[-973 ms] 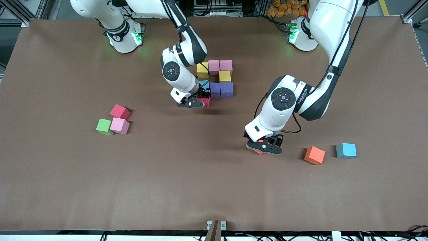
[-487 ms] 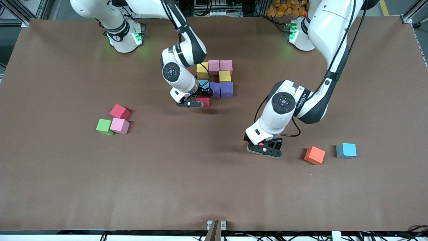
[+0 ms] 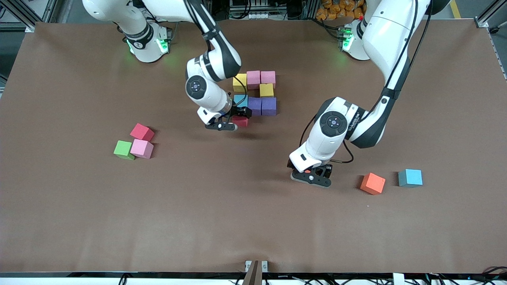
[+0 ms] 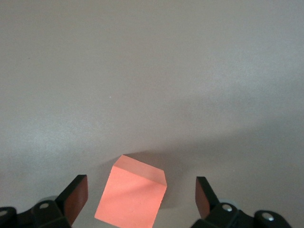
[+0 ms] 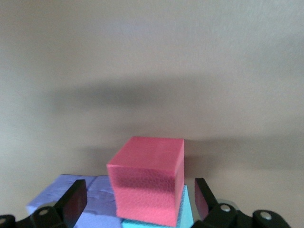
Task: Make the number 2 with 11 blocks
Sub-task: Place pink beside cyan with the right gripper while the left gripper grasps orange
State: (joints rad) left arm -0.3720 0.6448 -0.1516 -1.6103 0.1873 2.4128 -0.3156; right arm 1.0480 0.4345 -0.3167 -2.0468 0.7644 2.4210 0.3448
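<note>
A: What's on the table [image 3: 79,217]?

B: The half-built number 2 [image 3: 257,93] lies near the robots' bases: yellow, pink, purple and light blue blocks, touching.

A: And the grippers?

B: The right gripper [image 3: 225,124] hangs spread over a red block [image 5: 147,178] at the figure's nearer edge, not pinching it. The left gripper [image 3: 313,177], also spread, straddles an orange block [image 4: 132,197], seemingly without contact.

A: Loose ones?

B: Another orange block [image 3: 372,183] and a blue block [image 3: 410,177] toward the left arm's end.
</note>
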